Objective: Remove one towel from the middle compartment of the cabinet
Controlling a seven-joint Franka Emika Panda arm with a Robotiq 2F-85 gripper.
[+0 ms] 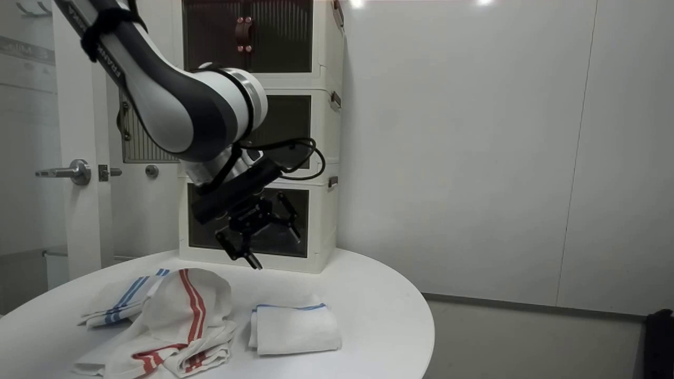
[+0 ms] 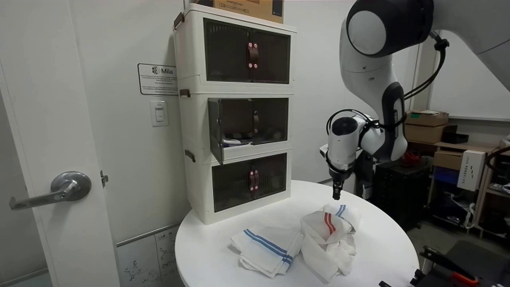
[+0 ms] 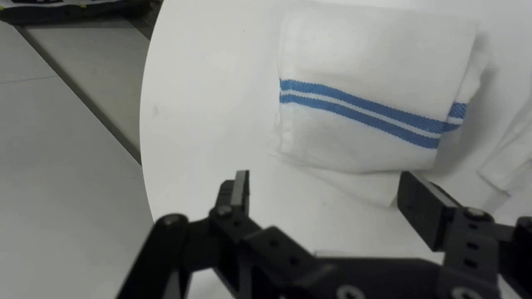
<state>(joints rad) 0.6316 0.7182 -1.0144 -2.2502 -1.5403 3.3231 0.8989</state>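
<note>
The white cabinet point(image 2: 193, 127) point(image 1: 325, 221) has three stacked compartments. The left door point(image 2: 215, 129) of the middle compartment point(image 2: 259, 150) stands open; it also shows in an exterior view point(image 1: 150, 137), partly behind the arm. A small whitish item point(image 2: 232, 142) and something dark lie inside, too small to identify. My gripper point(image 1: 276, 248) point(image 2: 337, 194) is open and empty, above the table in front of the cabinet. In the wrist view, the open fingers point(image 3: 324, 187) are above the near edge of a folded blue-striped towel point(image 3: 361, 83) point(image 1: 297, 329) point(image 2: 347, 213), apart from it.
On the round white table point(image 1: 384, 316) point(image 2: 207, 255), a crumpled red-striped towel point(image 1: 179, 310) point(image 2: 324, 235) lies in the middle. Another folded blue-striped towel point(image 1: 118, 300) point(image 2: 267, 247) lies beside it. A door with a handle point(image 2: 67, 189) stands near the cabinet.
</note>
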